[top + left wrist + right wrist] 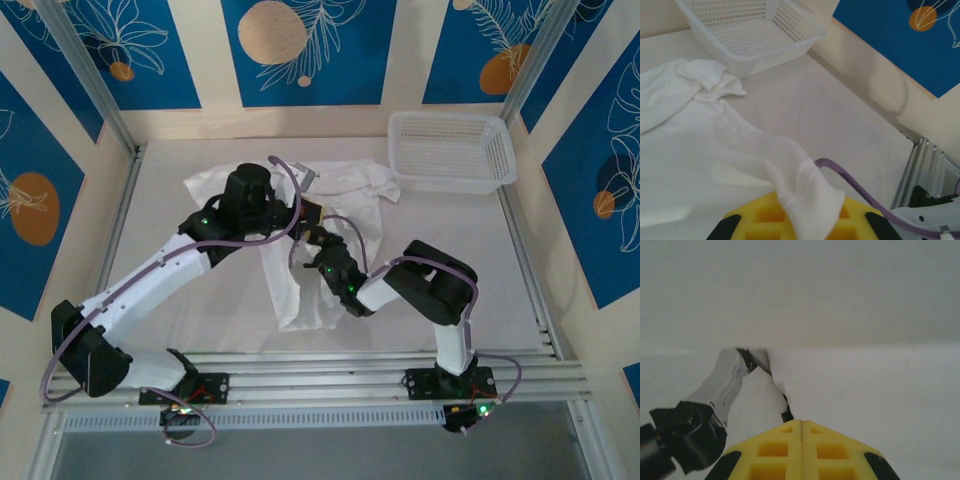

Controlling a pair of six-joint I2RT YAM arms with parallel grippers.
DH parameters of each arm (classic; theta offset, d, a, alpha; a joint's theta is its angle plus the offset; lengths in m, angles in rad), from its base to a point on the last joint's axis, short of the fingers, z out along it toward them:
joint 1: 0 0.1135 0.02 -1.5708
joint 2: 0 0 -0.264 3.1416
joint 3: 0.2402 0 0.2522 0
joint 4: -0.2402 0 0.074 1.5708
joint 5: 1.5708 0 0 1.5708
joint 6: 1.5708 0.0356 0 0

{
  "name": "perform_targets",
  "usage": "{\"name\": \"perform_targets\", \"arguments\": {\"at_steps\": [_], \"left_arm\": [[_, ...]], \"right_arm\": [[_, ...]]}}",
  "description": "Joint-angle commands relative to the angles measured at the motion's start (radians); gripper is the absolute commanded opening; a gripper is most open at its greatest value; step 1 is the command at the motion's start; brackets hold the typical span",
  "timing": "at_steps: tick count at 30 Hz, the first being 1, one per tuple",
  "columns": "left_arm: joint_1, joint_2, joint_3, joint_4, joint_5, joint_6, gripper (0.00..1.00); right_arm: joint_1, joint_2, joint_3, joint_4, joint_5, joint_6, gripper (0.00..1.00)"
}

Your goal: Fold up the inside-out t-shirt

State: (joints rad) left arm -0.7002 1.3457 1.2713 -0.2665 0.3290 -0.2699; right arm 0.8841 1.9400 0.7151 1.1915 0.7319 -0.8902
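The inside-out t-shirt (345, 185) is white and lies crumpled across the middle of the table, with one part trailing toward the near edge. My left gripper (308, 212) hovers over the shirt's middle. In the left wrist view its yellow fingers (760, 220) are shut on a bunched fold of the t-shirt (700, 150), which drapes over them. My right gripper (318, 243) sits just in front of the left one. Its yellow jaws (801, 422) are pressed together, and the t-shirt (865, 390) hangs right ahead of them. No cloth shows between those jaws.
A white mesh basket (452, 182) stands at the far right corner of the table, also seen as the basket (770, 55) beyond the shirt. A purple cable (855, 187) loops beside the left fingers. Metal rails (330, 365) run along the near edge.
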Motion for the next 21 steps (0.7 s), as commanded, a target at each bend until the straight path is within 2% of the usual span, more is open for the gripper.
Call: {"name": "perform_targets", "arguments": {"at_steps": [1,3,6,10,14,17,21], "left_arm": [[0.004,0.009,0.059,0.061,0.06,-0.041,0.03],[0.003,0.024,0.1,0.074,0.08,-0.06,0.04],[-0.002,0.04,0.16,0.077,0.083,-0.078,0.04],[-0.017,0.047,0.205,0.107,0.079,-0.051,0.05],[-0.044,0.081,0.277,0.092,0.082,0.001,0.06],[-0.063,0.116,0.342,0.096,0.109,-0.007,0.06],[-0.103,0.157,0.43,0.125,0.158,-0.032,0.06]], "right_arm": [[-0.017,-0.049,0.058,-0.222,-0.026,0.164,0.0],[-0.041,-0.071,0.094,-0.427,-0.1,0.332,0.0],[-0.05,-0.095,0.157,-0.679,-0.219,0.485,0.0],[-0.072,-0.179,0.215,-0.834,-0.326,0.713,0.0],[-0.157,-0.265,0.348,-1.066,-0.455,1.016,0.0],[-0.225,-0.243,0.438,-1.159,-0.549,1.235,0.0],[-0.229,-0.135,0.506,-1.195,-0.615,1.325,0.0]]}}
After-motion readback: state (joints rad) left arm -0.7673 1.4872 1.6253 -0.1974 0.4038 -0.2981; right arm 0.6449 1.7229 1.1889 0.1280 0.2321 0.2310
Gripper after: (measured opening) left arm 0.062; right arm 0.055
